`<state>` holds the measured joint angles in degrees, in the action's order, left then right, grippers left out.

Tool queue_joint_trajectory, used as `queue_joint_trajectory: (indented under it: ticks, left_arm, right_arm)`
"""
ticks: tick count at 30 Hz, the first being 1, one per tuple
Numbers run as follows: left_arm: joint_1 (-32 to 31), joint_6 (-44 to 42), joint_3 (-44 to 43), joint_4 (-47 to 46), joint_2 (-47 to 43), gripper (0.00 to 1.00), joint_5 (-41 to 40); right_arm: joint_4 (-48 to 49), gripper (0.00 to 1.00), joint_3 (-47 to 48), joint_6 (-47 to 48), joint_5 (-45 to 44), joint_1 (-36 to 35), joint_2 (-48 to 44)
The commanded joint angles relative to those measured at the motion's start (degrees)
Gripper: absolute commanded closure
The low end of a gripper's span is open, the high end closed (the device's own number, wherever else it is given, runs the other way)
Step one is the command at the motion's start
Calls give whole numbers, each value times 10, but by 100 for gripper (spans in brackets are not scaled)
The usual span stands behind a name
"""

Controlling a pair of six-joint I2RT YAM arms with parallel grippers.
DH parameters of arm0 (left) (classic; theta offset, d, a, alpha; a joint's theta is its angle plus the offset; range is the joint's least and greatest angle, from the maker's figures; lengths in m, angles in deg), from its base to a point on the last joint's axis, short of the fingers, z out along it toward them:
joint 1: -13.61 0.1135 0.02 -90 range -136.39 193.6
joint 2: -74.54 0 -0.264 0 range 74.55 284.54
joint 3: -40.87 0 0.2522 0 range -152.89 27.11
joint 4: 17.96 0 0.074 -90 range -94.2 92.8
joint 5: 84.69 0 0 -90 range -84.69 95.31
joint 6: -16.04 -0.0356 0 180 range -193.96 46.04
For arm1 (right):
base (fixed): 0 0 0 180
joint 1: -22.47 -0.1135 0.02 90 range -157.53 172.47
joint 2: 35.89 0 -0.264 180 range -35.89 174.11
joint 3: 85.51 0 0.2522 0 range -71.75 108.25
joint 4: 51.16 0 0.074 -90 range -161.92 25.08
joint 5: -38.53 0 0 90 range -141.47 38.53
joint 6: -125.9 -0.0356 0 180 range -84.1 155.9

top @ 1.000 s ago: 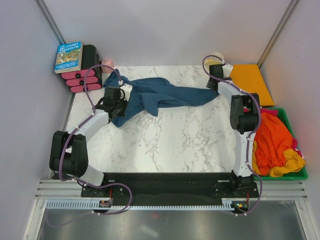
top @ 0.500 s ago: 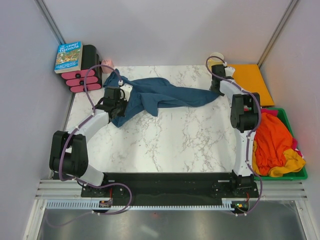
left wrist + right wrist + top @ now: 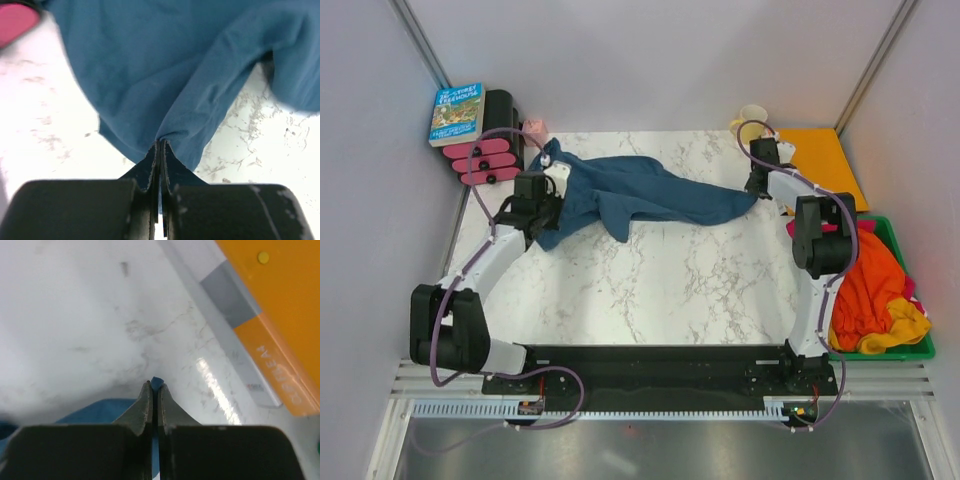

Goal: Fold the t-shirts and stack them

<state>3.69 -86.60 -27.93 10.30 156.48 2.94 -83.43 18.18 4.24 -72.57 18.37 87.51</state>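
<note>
A blue t-shirt (image 3: pixel 640 192) lies stretched across the far half of the marble table (image 3: pixel 660 280), crumpled in the middle. My left gripper (image 3: pixel 542 205) is shut on its left edge; the left wrist view shows the blue t-shirt (image 3: pixel 170 75) bunched into the gripper (image 3: pixel 161 145). My right gripper (image 3: pixel 757 187) is shut on the shirt's right corner, and in the right wrist view a tip of the blue t-shirt (image 3: pixel 156 382) pokes out between the fingertips of that gripper (image 3: pixel 154 386). Orange, yellow and red t-shirts (image 3: pixel 868 285) are heaped in the green bin (image 3: pixel 920 345).
An orange flat folder (image 3: pixel 825 165) lies at the far right, its edge also in the right wrist view (image 3: pixel 280 315). A cream cup (image 3: pixel 752 117) stands at the back. Pink drawers (image 3: pixel 480 160) and a book (image 3: pixel 457 112) sit at the far left corner.
My right gripper has closed on the shirt's right corner. The left arm has risen a little with the shirt's edge.
</note>
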Motion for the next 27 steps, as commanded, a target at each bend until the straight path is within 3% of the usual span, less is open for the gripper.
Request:
queue_joint_trajectory:
  ticks: [1,4,9,16,20,27]
  left_arm:
    - [41,3,-45,22,-105,98,17]
    - [67,-6,-122,71,-157,98,36]
    - [98,-23,-250,118,-236,98,51]
    - [117,-16,-232,131,-371,98,69]
    - [118,-10,-235,163,-412,98,64]
    - [118,-16,-266,168,-402,98,38]
  right_arm:
    - [51,100,1,55,-44,-100,-157]
    - [31,100,40,80,-73,-159,-255]
    - [7,100,54,80,-77,-191,-445]
    - [-33,100,-45,141,-102,-193,-691]
    - [-66,100,-38,169,-69,-199,-757]
    - [-93,100,-8,162,-45,-206,-755]
